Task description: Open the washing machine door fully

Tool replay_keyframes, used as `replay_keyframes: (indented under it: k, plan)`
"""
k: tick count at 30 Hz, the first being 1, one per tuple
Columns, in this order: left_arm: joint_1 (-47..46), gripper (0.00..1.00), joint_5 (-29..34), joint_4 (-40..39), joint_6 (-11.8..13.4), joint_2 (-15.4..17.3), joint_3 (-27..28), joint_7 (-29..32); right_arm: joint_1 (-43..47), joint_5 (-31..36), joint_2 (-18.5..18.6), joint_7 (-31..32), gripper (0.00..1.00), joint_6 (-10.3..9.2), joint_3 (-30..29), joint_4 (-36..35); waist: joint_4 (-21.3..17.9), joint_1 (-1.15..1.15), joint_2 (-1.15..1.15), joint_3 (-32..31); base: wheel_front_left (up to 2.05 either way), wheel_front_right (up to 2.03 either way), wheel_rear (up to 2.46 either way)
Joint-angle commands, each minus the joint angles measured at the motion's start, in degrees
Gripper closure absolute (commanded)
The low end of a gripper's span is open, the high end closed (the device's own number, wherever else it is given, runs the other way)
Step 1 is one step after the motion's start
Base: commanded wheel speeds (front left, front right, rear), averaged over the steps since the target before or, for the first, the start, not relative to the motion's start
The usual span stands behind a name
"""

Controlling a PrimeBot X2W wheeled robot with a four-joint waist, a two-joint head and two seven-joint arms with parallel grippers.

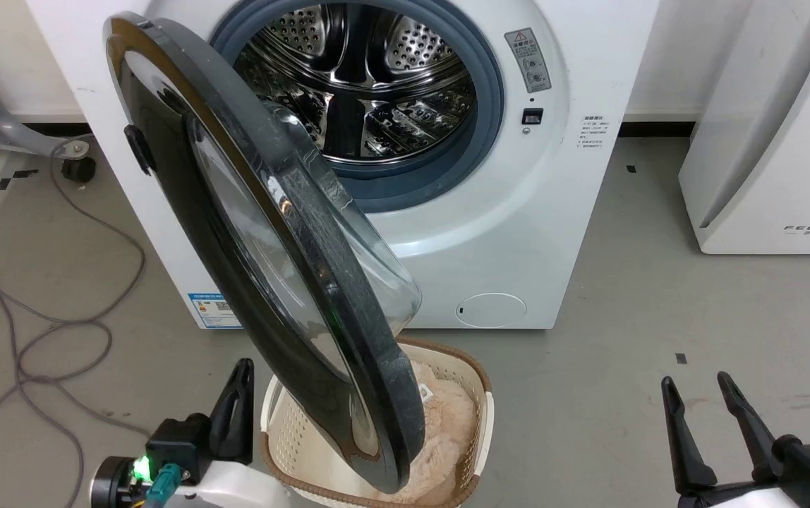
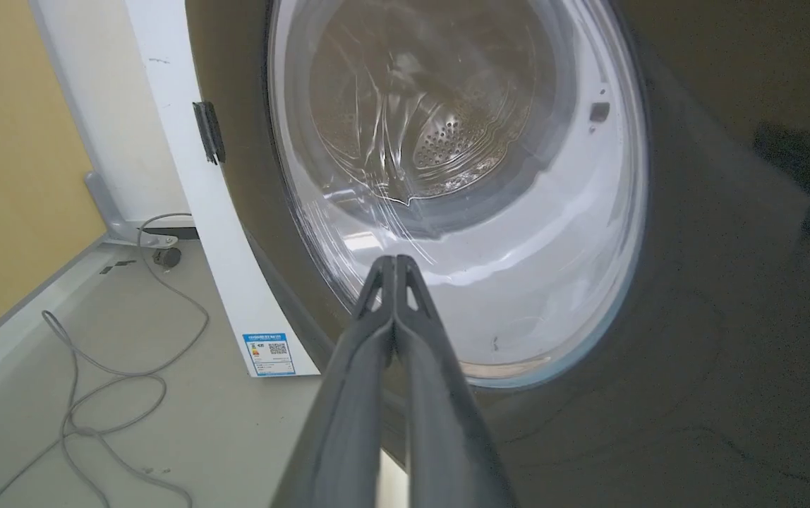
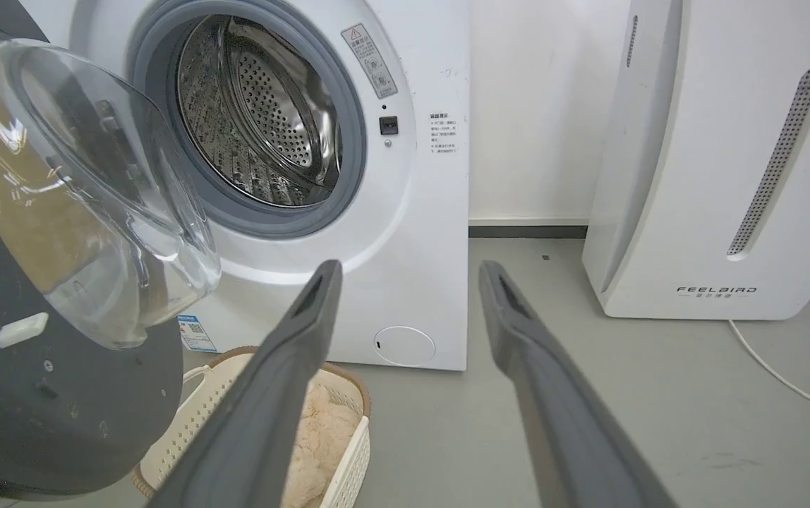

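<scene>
**Centre-left of the head view: door part open, swing not finished**

Progress. Washing machine door (image 1: 292,282) is off its latch and stands out from the washing machine (image 1: 518,233) at roughly a right angle. It is hinged at the upper left of the frame, with its rim edge-on to the camera. Drum (image 1: 363,77) is fully exposed. Judged about halfway: the door is not laid back toward the machine's left side, so the rest of the swing is left to do.

Position. The door's lower rim hangs over a laundry basket (image 1: 484,416) on the floor at bottom centre. Left pincer (image 1: 241,370) sits at lower left, just beside that rim, on the door's outer-face side. It is clenched, fingers (image 2: 355,367) pressed together with nothing between them. In the left wrist view they point at the glass window; contact cannot be told. Right pincer (image 1: 696,382) sits at lower right, well apart from the door, on the inner-face side. It is released, spread and empty.

Note. The left pincer lies on the side the door must travel toward. A push from there would likely close it, so the opening push probably needs the inner face.
</scene>
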State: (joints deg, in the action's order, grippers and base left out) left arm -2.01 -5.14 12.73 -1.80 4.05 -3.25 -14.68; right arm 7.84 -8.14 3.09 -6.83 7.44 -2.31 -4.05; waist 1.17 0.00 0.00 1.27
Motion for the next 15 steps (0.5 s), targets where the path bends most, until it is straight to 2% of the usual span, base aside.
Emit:
replay_keyframes:
  k: [1,7,15]
  plan:
    - [0.27,1.0,0.23,-1.23,0.5,0.11,0.2,-0.32,-0.13,-0.11,-0.21,-0.2,0.0,0.05,-0.07,0.2,0.04,0.0,0.0,0.05,0.0,0.0,0.0]
    - [-0.62,1.0,0.33,-6.48,1.4,0.34,1.14,-0.32,-0.21,-0.38,-0.21,-0.19,0.0,0.05,-0.1,0.39,0.3,0.0,0.0,0.34,0.0,0.0,0.0]
    - [-3.49,1.0,1.13,-20.39,2.36,1.46,2.52,-0.32,-0.66,-0.59,-0.21,-0.46,0.0,0.05,0.15,0.89,0.64,0.0,0.0,0.79,0.0,0.0,0.0]
